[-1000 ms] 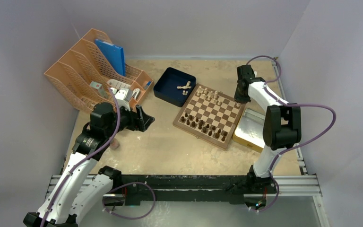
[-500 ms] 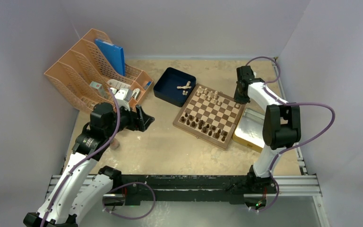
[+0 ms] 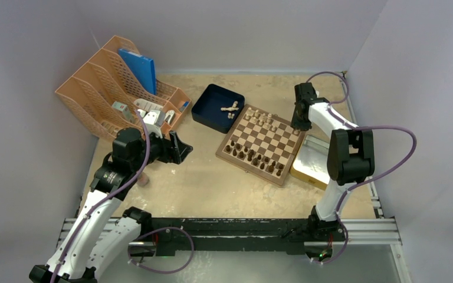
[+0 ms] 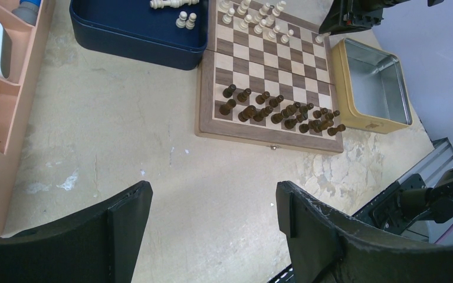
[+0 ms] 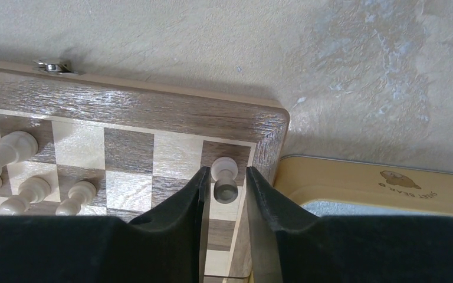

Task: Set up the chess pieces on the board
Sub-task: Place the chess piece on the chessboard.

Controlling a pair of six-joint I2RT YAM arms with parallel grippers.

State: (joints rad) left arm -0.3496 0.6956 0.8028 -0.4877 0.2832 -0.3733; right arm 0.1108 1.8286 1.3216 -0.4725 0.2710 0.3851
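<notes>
1. Table [image 3: 212,188]: pale, worn surface.
2. Peach desk organiser [image 3: 112,88]: at the far left.
3. Chessboard [image 3: 263,140]: lies flat, centre-right, turned at an angle. It sits between the dark blue tray [image 3: 212,103] at its far-left corner and the metal tin [image 3: 312,154] along its right edge.
4. Left gripper [image 4: 212,194]: jaws spread wide and holding nothing. It hangs over bare table beside the organiser, well apart from the board.
5. Right gripper [image 5: 226,172]: at the board's far right corner, jaws narrow. They stand one on each side of a cream pawn [image 5: 224,187], which is upright on the corner square. Whether the fingers press it cannot be told.
6. Dark pieces [image 4: 277,112]: fill the two near rows.
7. Cream pieces [image 4: 259,17]: stand in the far rows.
8. More cream pieces [image 4: 183,17]: a few in the blue tray, some lying down.
</notes>
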